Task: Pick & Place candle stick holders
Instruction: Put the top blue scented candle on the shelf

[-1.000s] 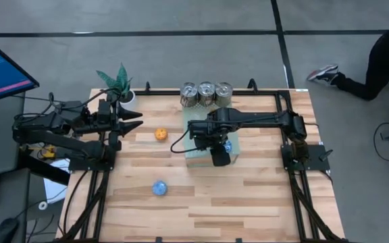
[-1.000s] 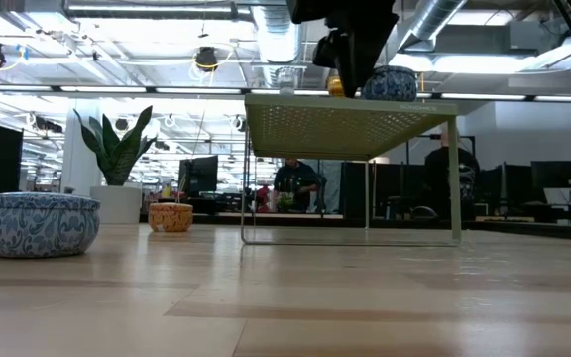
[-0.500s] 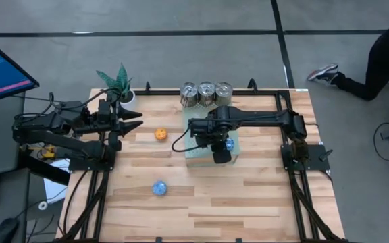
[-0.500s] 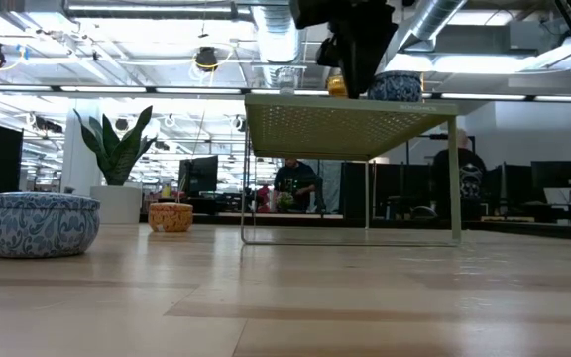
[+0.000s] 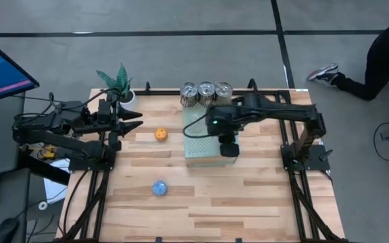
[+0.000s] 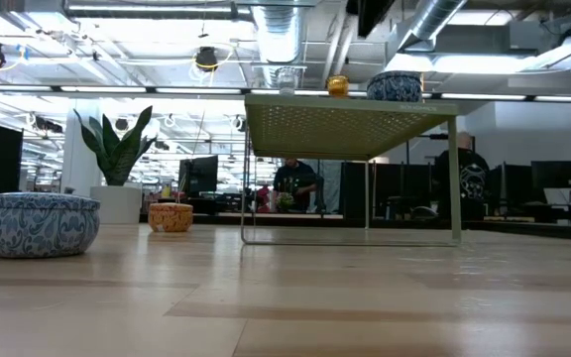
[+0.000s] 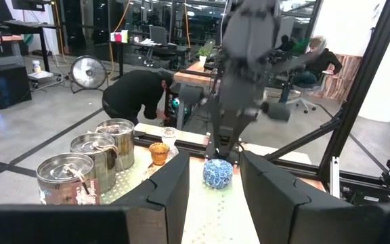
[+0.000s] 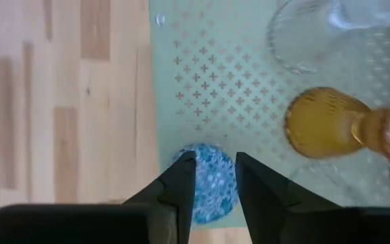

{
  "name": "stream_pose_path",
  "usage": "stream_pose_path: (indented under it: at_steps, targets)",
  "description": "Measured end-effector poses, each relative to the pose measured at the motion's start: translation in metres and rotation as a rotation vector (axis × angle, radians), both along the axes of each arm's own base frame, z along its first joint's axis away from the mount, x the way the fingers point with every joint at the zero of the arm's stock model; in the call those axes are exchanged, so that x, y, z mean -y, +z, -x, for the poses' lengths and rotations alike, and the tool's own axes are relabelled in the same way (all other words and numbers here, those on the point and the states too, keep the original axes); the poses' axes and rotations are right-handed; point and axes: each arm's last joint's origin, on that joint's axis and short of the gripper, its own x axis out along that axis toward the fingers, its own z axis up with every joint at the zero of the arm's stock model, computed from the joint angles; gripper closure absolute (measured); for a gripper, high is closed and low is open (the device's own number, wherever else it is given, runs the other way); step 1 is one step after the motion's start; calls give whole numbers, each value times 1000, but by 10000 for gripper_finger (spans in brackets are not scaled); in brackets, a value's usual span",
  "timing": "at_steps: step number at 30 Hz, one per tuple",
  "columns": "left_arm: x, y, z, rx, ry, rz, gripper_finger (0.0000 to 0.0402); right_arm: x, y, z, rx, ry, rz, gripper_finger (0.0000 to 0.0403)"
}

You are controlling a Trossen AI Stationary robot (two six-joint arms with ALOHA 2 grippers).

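Right gripper [image 8: 214, 177] hangs above the blue holder [image 8: 207, 183] on the pale-green perforated block [image 5: 201, 145], fingers parted, holding nothing. Amber holder [image 8: 327, 123] sits beside it (a clear glass one [image 8: 310, 37] further along). Left gripper [image 5: 135, 116] waits near the plant [image 5: 117, 82], fingers apart, empty.

Two dark jointed arms, black cables, dark angular jaws

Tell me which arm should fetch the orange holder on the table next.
Left, probably. The left gripper waits open by the plant, close to the orange holder. The right gripper is open over the blue holder on the green block, farther away.
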Motion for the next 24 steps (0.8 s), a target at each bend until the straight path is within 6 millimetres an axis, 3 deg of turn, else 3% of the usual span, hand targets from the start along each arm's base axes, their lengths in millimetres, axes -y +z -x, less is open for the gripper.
stream_pose_path:
  at_steps: [4, 11, 18, 24]
  targets:
    - [0, -1, -1, -7, 10, -1, 270, -19, 12, 9, 60, -1, -20, 320]
    - [0, -2, -3, -17, 24, -3, 270, -50, -15, -9, -44, 130, -7, 386]
    - [0, -2, -3, -18, 27, -2, 270, -53, -45, -24, -193, 155, 14, 391]
    - [0, -2, -3, -18, 27, 0, 270, -46, -48, -23, -228, 139, 54, 401]
